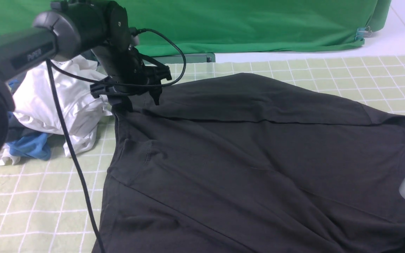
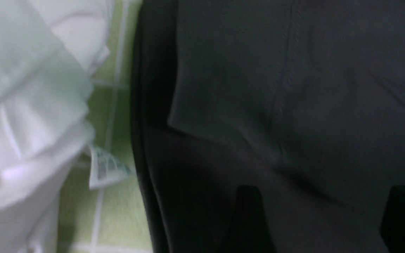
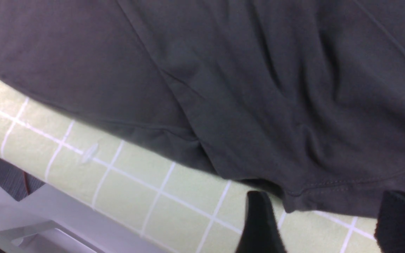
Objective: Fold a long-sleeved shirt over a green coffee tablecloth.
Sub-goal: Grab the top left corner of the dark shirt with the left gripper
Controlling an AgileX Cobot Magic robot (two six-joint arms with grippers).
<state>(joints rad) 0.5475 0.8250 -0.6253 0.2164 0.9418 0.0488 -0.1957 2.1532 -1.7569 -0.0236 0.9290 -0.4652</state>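
The shirt (image 1: 244, 151) lies spread on the cloth (image 1: 30, 196), which covers the surface. It fills the centre and right of the front view, and a long fold of fabric lies across its far part (the chest print is out of view). The left arm (image 1: 65, 28) extends forward to the shirt's far left corner. The left jaws are open just above the black fabric and grip nothing; the left wrist view shows both fingers (image 2: 246, 218) well apart over a stitched seam. A white garment (image 1: 58, 102) and a blue garment (image 1: 30, 147) lie heaped just beside the shirt's left edge. The right jaws are also open: the right wrist view shows their fingers (image 3: 258, 225) apart over the cloth beside the shirt's hem, near an edge of the surface.
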